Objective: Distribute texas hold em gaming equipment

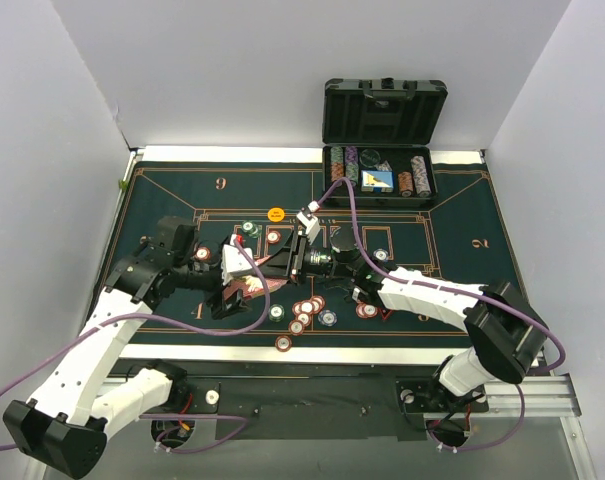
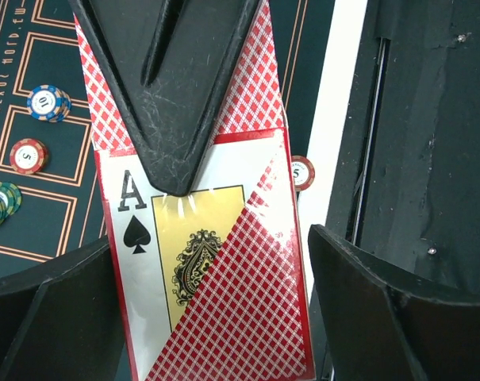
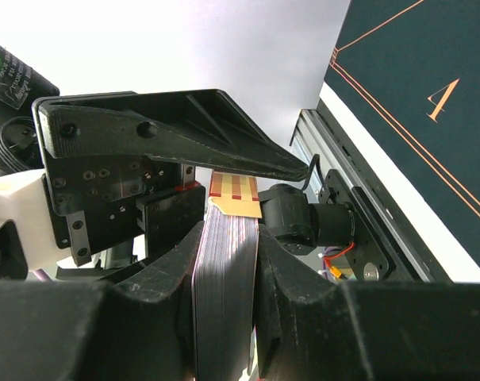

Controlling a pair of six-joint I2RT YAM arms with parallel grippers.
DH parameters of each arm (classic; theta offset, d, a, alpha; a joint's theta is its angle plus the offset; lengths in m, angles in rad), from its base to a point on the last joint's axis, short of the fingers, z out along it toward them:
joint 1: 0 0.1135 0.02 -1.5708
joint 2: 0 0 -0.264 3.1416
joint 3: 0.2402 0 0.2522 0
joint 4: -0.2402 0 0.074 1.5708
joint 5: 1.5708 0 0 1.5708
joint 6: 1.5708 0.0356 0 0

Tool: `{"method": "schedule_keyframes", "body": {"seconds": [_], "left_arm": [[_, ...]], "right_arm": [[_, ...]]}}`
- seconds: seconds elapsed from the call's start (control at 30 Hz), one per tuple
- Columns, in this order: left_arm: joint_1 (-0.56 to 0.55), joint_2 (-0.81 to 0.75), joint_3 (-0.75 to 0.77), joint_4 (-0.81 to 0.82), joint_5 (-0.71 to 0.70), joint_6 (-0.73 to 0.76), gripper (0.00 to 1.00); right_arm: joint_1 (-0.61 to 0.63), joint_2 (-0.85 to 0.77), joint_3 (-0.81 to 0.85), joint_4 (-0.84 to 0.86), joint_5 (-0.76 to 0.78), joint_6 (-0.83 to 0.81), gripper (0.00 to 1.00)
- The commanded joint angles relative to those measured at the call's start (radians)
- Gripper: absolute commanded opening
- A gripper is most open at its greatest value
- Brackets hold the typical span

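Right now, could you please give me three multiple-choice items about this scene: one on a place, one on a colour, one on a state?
1. Where is the case?
A. at the far right of the mat
B. at its near left
C. between the arm bases

2. The card backs are
A. green
B. blue
C. red

3. The right gripper is
A. open and empty
B. shut on the deck
C. resting on a chip

Answers:
1 A: the top view shows it at the mat's far right edge.
2 C: a red check pattern fills the left wrist view.
3 B: its fingers clamp the deck edge-on.
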Motion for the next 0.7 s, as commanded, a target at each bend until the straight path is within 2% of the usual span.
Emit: {"method": "schedule_keyframes", "body": {"seconds": [0.0, 0.17, 0.37, 0.43, 0.5, 0.67], "left_arm": [[0.0, -0.008, -0.001, 0.04, 0.029, 0.009, 0.91], [0.0, 0.008, 0.009, 0.037, 0.004, 0.021, 0.92], [0.0, 0.021, 0.025, 0.046, -0.007, 0.035, 0.73], [0.0, 0.026, 0.033, 0.015, -0.013, 0.059, 0.61], [0.0, 0.028, 0.039, -0.002, -0.013, 0.076, 0.53], [-0.002, 0.021, 0.041, 0.0, -0.023, 0.079, 0.53]], "right_arm": [[-0.002, -0.038, 0.023, 0.127, -0.021, 0.009, 0.0], [0.0, -0.032, 0.029, 0.116, -0.026, 0.004, 0.0], [0.003, -0.021, 0.034, 0.107, -0.029, 0.009, 0.0], [0.003, -0.021, 0.035, 0.095, -0.03, 0.001, 0.0], [0.003, -0.021, 0.043, 0.075, -0.032, -0.008, 0.0], [0.004, -0.014, 0.058, 0.036, -0.038, -0.028, 0.0]]}}
